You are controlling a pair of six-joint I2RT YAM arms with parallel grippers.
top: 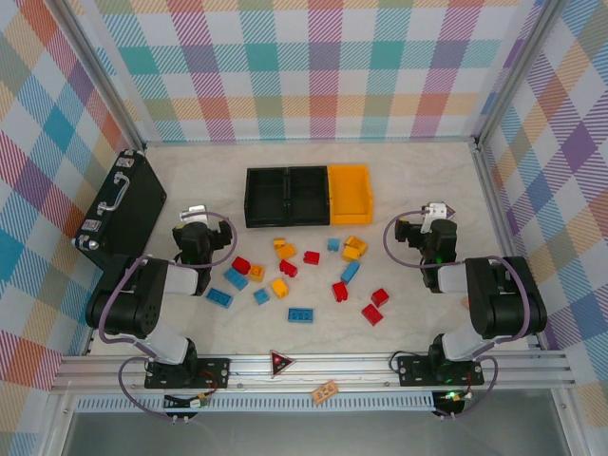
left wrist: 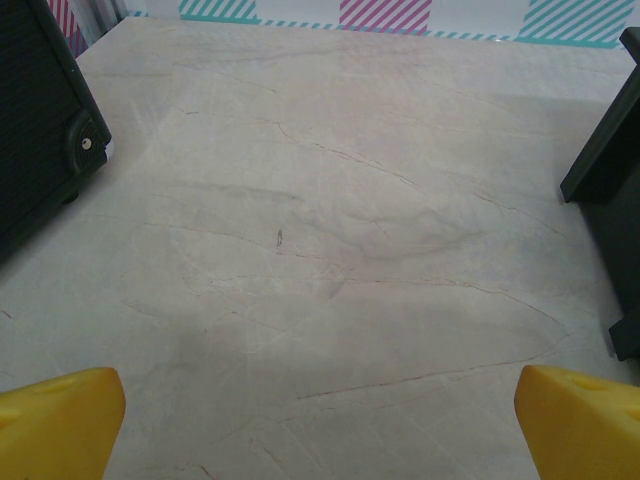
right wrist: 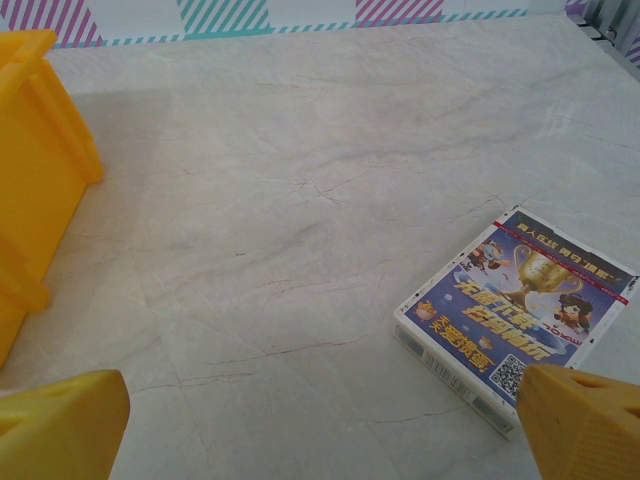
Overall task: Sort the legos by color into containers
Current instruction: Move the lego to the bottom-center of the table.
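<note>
Pale marbled counter [top: 418, 176] walled in by checked cloth; at the far middle, three small rectangular bins joined in a row; two black plastic bins [top: 288, 197] on the left, one yellow-orange plastic bin [top: 351, 194] at the right end

Legos [top: 301, 314]: small studded plastic bricks in blue, red and yellow-orange; they lie scattered loose on the counter just in front of the bins, between the two arms; a few yellow-orange ones sit nearest the yellow-orange plastic bin; blue ones lie mostly to the left, red ones through the middle and right

Left gripper [top: 194, 211] is left of the bricks, near a large black case with a silver handle [top: 123, 204]; seen from its wrist, its yellow fingers [left wrist: 60, 420] are spread wide over bare counter, pinching nothing; the case corner is at the left edge of that view, a black bin wall at the right

Right gripper [top: 439, 211] is right of the bins; its yellow fingers [right wrist: 585, 420] are spread wide, pinching nothing; a small printed card box with a trophy picture [right wrist: 515, 345] lies flat just beside the right finger

A small tan wooden block [top: 326, 390] sits on the near rail
</note>
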